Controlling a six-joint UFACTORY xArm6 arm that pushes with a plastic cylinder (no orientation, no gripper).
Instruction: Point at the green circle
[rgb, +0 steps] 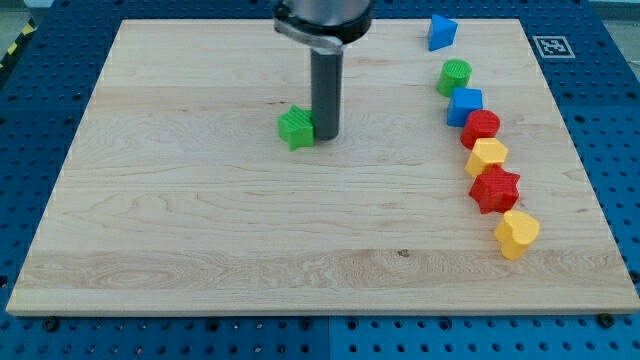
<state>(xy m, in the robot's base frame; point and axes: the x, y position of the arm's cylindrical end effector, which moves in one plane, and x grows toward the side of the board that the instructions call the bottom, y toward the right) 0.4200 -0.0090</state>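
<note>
The green circle (454, 76) is a short green cylinder at the upper right of the wooden board (200, 230), at the top of a curved row of blocks. My tip (325, 135) stands near the board's middle, far to the left of the green circle. It touches the right side of a green star-like block (296, 127).
A blue triangular block (441, 31) lies near the board's top edge. Below the green circle run a blue cube (464, 105), a red round block (481, 126), a yellow hexagon-like block (487, 155), a red star-like block (495, 189) and a yellow heart (516, 232).
</note>
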